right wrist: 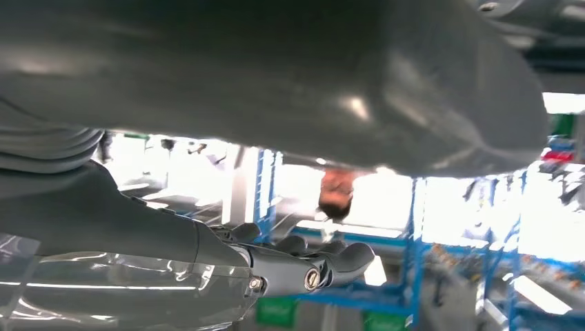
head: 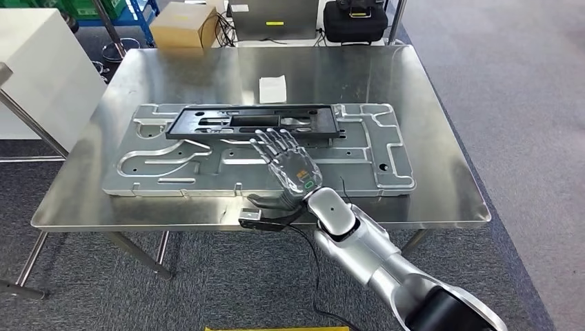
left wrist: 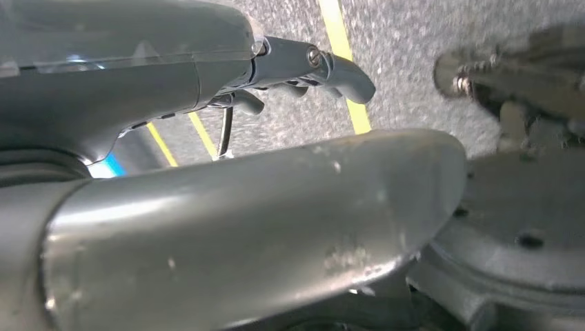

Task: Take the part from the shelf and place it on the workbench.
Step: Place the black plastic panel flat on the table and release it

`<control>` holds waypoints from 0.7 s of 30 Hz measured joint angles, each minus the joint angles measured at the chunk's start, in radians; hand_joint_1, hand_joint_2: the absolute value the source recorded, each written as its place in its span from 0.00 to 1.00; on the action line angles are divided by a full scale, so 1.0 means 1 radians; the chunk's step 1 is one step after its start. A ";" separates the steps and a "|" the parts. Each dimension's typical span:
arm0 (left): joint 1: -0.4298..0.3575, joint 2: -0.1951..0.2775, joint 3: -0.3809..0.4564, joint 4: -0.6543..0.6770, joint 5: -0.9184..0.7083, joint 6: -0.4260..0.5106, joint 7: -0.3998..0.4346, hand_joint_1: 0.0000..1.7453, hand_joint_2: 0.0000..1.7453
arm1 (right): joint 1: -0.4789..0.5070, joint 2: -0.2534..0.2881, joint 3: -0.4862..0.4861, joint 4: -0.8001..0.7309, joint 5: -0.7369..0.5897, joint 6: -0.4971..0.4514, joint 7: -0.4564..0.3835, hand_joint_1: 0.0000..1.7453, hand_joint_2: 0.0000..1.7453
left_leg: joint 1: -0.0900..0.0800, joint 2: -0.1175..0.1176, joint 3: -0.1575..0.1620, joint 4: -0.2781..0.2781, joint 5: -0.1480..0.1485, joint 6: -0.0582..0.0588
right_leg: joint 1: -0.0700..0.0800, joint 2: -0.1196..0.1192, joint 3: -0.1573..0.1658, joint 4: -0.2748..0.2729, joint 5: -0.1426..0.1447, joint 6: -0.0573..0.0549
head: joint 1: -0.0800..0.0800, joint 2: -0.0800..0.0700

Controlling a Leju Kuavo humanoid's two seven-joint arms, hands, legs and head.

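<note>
Overhead, head view: the bench (head: 428, 124) is a brushed, reflective steel top on thin metal legs, standing on grey carpet.
Landmark, grey plate: a wide, flat, light grey metal plate (head: 386, 155) with routed channels and raised ribs lies across the middle of the bench.
Part: the black part (head: 207, 121), a long, flat, matte frame with rectangular cut-outs, rests on the far half of the grey plate, lying lengthwise along it.
White pad: a small square white pad (head: 272, 88) sits on bare steel just beyond the grey plate.
Right robot hand, head view: the right robot hand (head: 290, 165) is over the near middle of the grey plate, fingers spread and straight, holding nothing; whether the fingertips touch the black part cannot be told.
Box: a brown cardboard box (head: 181, 25) stands on the floor beyond the bench.
Left wrist view: the left robot hand (left wrist: 303, 69) has dark fingers extended with nothing in them, above speckled grey floor with a yellow line (left wrist: 345, 62).
Right wrist view: the right robot hand (right wrist: 303, 265) extends its fingers freely; blurred blue racks (right wrist: 414, 276) stand behind.
</note>
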 joint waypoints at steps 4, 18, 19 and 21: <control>0.002 -0.020 0.032 -0.049 0.000 -0.010 -0.002 0.00 0.00 | 0.094 -0.066 -0.071 -0.075 0.025 -0.044 0.006 0.00 0.00 | 0.003 0.006 -0.044 -0.006 0.049 0.032 | -0.006 0.008 -0.045 0.127 -0.149 0.018 | 0.007 0.000; 0.016 -0.045 0.099 -0.101 0.058 -0.028 0.027 0.00 0.00 | 0.404 -0.172 -0.362 -0.232 0.041 -0.121 0.008 0.00 0.00 | 0.003 0.001 -0.186 0.080 0.065 -0.019 | -0.006 -0.001 0.153 -0.022 -0.136 -0.030 | 0.016 0.000; 0.018 -0.045 0.098 -0.101 0.064 -0.028 0.031 0.00 0.00 | 0.425 -0.173 -0.382 -0.234 0.039 -0.125 0.006 0.00 0.00 | 0.004 0.002 -0.197 0.131 0.004 -0.022 | -0.005 -0.002 0.137 -0.022 -0.124 -0.034 | 0.014 0.000; 0.019 -0.046 0.098 -0.101 0.073 -0.028 0.037 0.00 0.00 | 0.464 -0.175 -0.414 -0.237 0.036 -0.130 0.002 0.00 0.00 | 0.005 0.002 -0.208 0.251 -0.079 -0.027 | -0.003 -0.003 0.102 -0.020 -0.098 -0.037 | 0.012 0.000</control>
